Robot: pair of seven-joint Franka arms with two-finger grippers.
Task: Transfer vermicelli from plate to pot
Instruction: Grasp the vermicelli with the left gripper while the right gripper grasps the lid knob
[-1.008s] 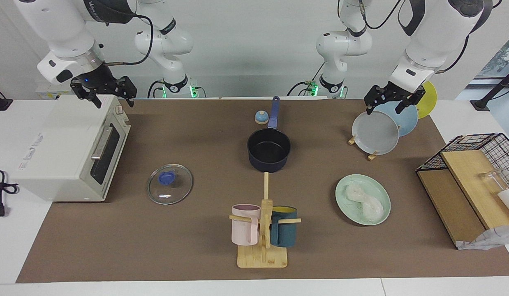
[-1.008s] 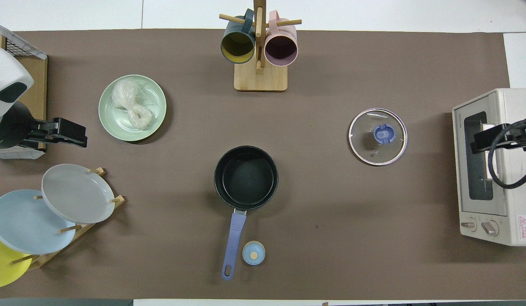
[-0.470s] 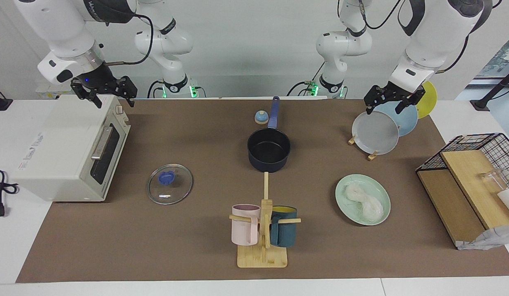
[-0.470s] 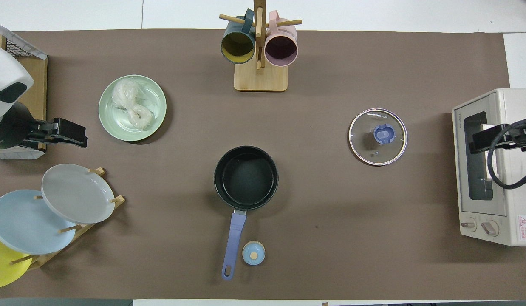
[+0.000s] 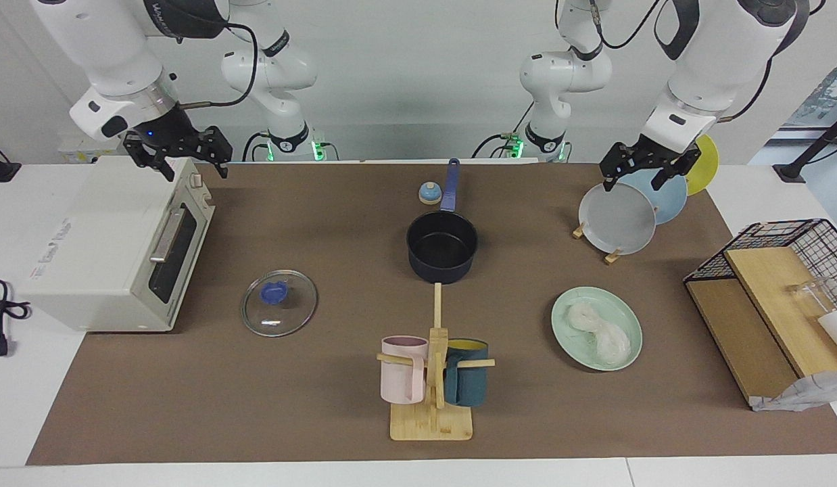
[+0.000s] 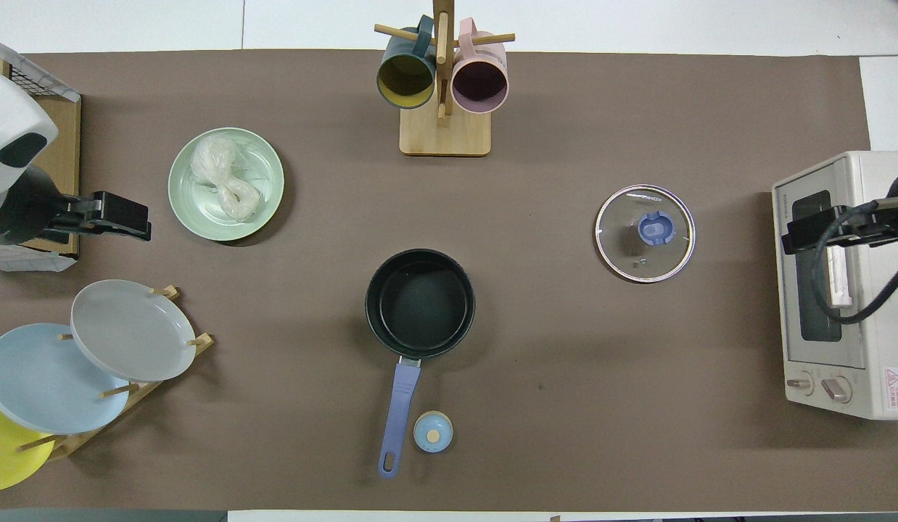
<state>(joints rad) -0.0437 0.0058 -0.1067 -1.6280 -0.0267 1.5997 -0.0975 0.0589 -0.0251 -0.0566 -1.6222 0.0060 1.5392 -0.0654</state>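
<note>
The vermicelli [image 5: 599, 331] [image 6: 224, 181] lies as a whitish two-lobed clump on the mint-green plate [image 5: 621, 308] [image 6: 264, 167], toward the left arm's end of the table. The navy pot [image 5: 442, 243] [image 6: 420, 303] stands mid-table, empty, with its blue handle pointing toward the robots. My left gripper [image 5: 631, 182] [image 6: 122, 221] is open and empty, up in the air over the plate rack's edge. My right gripper [image 5: 194, 169] [image 6: 804, 235] is open and empty, raised over the toaster oven.
A rack with grey, light blue and yellow plates [image 5: 618, 220] [image 6: 130, 330] stands nearer the robots than the mint plate. Also on the table are a glass lid [image 5: 279, 302] [image 6: 644, 233], mug tree [image 5: 432, 379] [image 6: 442, 72], toaster oven [image 5: 114, 243], wire basket [image 5: 770, 284] and small blue knob [image 5: 429, 193].
My right gripper has shifted a little toward the table's middle over the oven. My left gripper has edged slightly toward the mint plate. Nothing on the table has moved.
</note>
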